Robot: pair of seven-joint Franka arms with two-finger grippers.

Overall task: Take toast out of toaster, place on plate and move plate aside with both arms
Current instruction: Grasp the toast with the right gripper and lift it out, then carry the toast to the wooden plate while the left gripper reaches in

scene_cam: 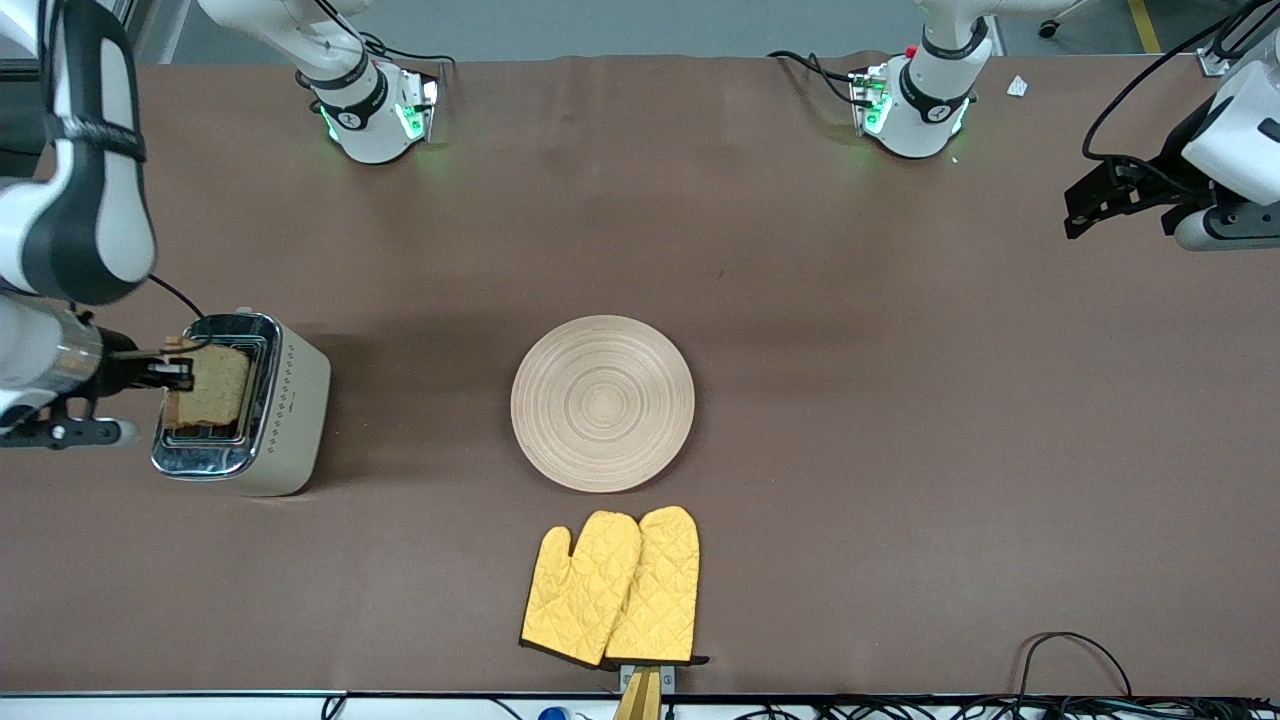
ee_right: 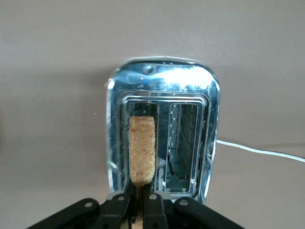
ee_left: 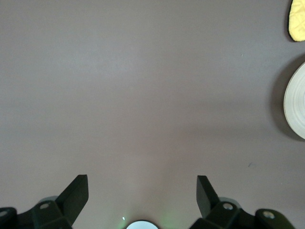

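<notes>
The toast (scene_cam: pixel 212 395) is a tan speckled slice standing on edge above a slot of the toaster (scene_cam: pixel 262 420), partly lifted out. My right gripper (scene_cam: pixel 178 373) is shut on the toast's edge; in the right wrist view the slice (ee_right: pixel 142 149) runs from the pinched fingers over the chrome slot. The round pale wooden plate (scene_cam: pixel 602 402) lies at the table's middle, bare. Its rim shows in the left wrist view (ee_left: pixel 296 102). My left gripper (ee_left: pixel 142 193) is open and empty, held over bare table at the left arm's end, where it waits (scene_cam: pixel 1095 200).
Two yellow quilted oven mitts (scene_cam: pixel 615 587) lie nearer the front camera than the plate. The toaster's second slot (ee_right: pixel 183 143) is empty. A white cable (ee_right: pixel 259 150) runs off from the toaster. Both arm bases stand along the table's back edge.
</notes>
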